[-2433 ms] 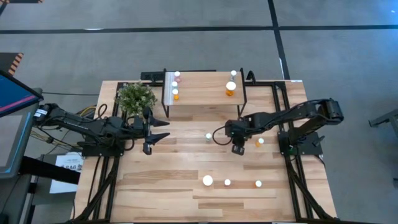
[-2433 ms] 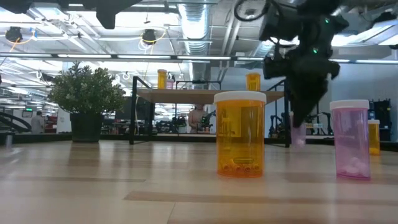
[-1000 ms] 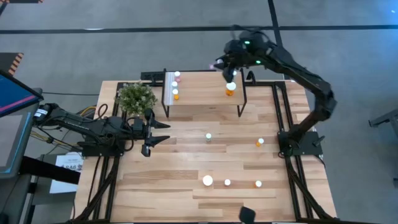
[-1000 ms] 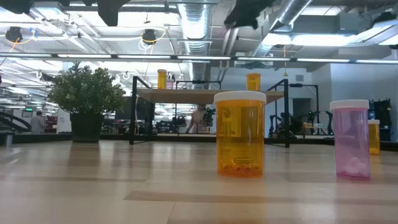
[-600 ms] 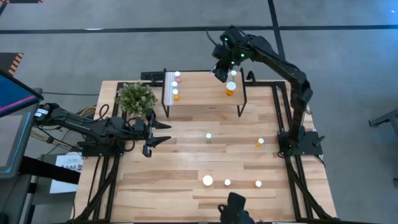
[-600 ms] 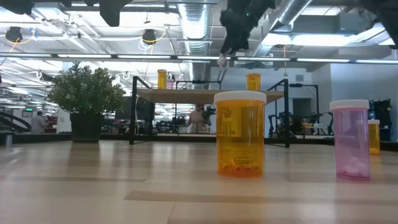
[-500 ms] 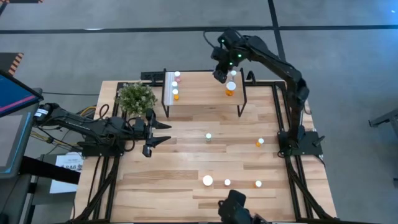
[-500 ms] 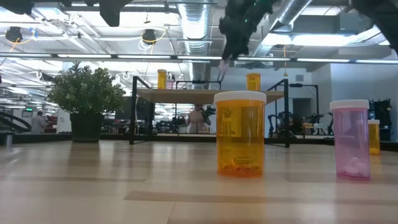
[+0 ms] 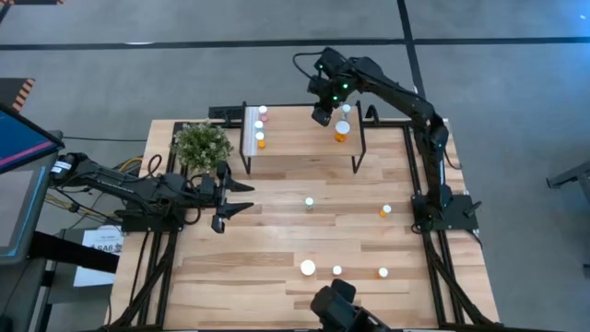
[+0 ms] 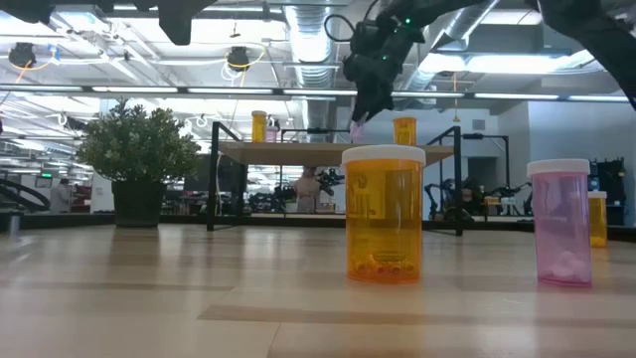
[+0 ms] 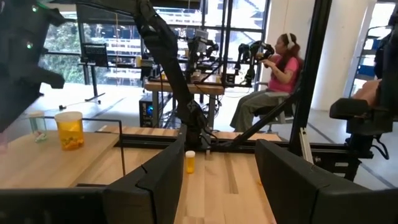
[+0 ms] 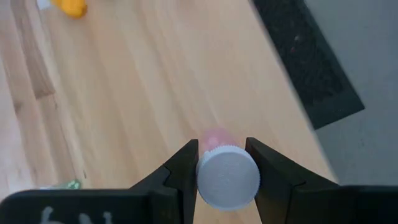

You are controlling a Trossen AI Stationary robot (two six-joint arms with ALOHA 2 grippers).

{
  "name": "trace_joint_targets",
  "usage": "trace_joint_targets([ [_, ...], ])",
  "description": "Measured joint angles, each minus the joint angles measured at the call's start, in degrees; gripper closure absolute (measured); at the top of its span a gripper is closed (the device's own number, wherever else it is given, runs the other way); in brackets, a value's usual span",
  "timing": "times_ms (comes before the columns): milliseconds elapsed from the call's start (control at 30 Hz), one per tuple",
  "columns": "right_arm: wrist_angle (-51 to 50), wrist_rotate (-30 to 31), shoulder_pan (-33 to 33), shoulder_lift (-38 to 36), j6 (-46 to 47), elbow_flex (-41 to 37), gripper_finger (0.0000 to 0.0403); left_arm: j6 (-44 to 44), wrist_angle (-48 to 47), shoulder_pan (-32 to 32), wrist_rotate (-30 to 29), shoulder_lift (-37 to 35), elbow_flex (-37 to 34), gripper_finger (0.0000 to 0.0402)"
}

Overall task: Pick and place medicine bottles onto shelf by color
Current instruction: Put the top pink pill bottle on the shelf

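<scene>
My right gripper (image 9: 321, 115) hangs over the shelf (image 9: 304, 143), a light wood board on thin black legs, and is shut on a pink medicine bottle (image 10: 356, 129) with a white cap (image 12: 227, 179). On the shelf stand a pink bottle (image 9: 263, 115) and an orange one (image 9: 260, 139) by the white strip, plus a wide orange bottle (image 9: 342, 132) and a small one (image 9: 347, 109) at the right end. My left gripper (image 9: 241, 194) is open and waits over the table's left part, touching nothing. My right gripper pinches the pink bottle at its white cap (image 12: 227, 179), one finger (image 12: 183, 171) on each side. The fingers come from above, pointing down. The bottle hangs upright below them, lifted clear above the shelf's top board (image 10: 328, 147).
Loose bottles stand on the table: a green one (image 9: 309, 202), an orange one (image 9: 384, 211), and three near the front (image 9: 308, 267), (image 9: 337, 270), (image 9: 383, 272). A potted plant (image 9: 201, 143) stands left of the shelf. Close to the low camera are a wide orange bottle (image 10: 384, 214) and a pink one (image 10: 563, 224).
My right gripper, still shut on the pink bottle, has risen from low over the middle of the table and moved back to the shelf's right end, so it now hangs just above the top board. The left arm has kept still.
</scene>
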Motion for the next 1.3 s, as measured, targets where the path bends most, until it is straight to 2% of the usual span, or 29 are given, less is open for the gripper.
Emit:
trace_joint_targets([
  [1300, -0.15, 0.32, 1.78, 0.01, -0.37, -0.29, 0.0257, -0.35, 0.09, 0.00, -0.44, 0.00, -0.05, 0.0214],
])
